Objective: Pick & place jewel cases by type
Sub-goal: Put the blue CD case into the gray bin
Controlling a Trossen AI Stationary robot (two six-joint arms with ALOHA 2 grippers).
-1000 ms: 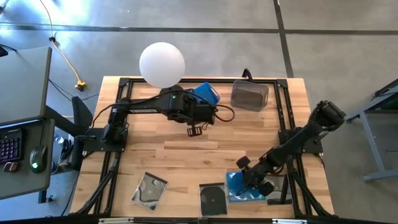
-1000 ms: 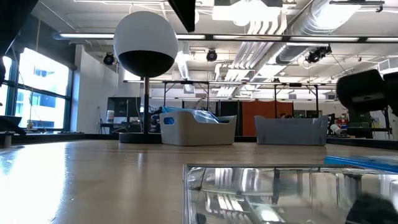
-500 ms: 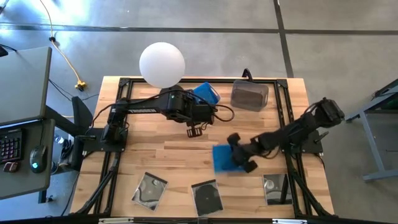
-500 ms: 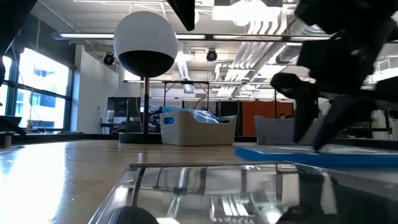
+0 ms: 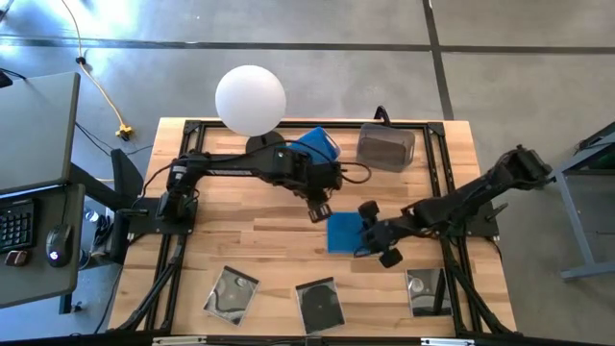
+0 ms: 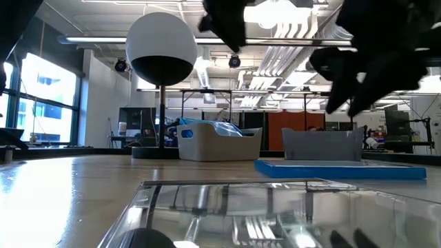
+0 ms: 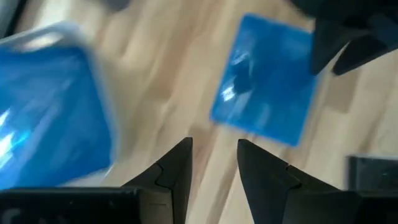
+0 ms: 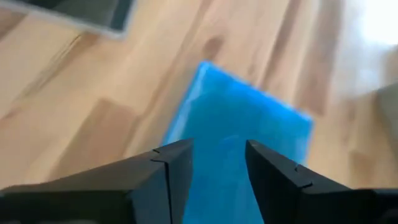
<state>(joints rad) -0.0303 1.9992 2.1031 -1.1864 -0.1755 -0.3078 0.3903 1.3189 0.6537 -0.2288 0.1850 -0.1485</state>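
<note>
Blue jewel case (image 5: 343, 232) lies flat between both outstretched arms' empty, parted claws.

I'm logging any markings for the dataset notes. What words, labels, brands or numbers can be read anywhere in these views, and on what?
None can be read.
Blue case on the table: no label shows.
Clear cases at the near edge: dark insides, no print legible.
Keyboard on the side desk: keys too small to read.
Room behind in the low view: any signs too small to read.

Even bright light overhead; both wrist views are motion-blurred.
</note>
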